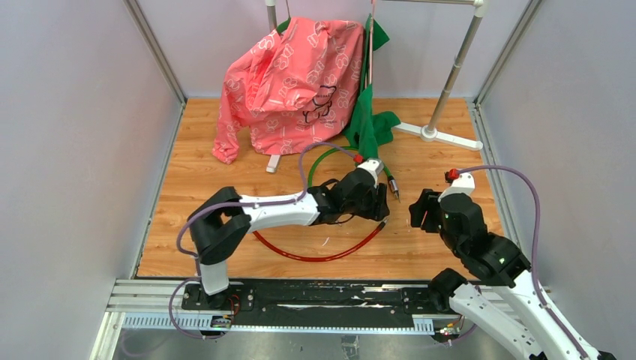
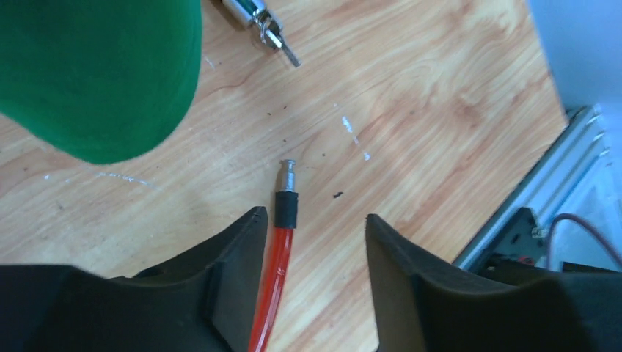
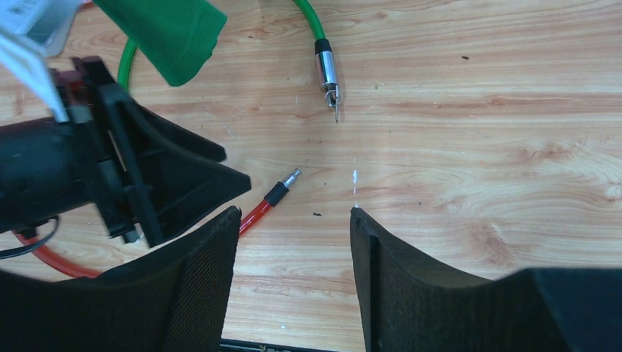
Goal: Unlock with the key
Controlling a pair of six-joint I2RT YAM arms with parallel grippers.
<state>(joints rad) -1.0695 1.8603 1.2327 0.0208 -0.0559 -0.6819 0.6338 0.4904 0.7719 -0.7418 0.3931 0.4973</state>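
Red cable (image 2: 273, 279) flat on table (image 3: 477, 110), black-collared metal pin (image 2: 287, 174) free, green cable (image 3: 312, 18) with chrome barrel (image 3: 327, 70) apart

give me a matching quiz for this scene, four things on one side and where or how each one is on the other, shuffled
Column one
1. red cable's end
2. green cable's metal end
3. pink jacket
4. right gripper

Column two
a. draped on the rack at the back
b. open, holding nothing
c. lying closest to the left gripper
d. lying near the green cloth

Pairs: 1-c, 2-d, 3-a, 4-b
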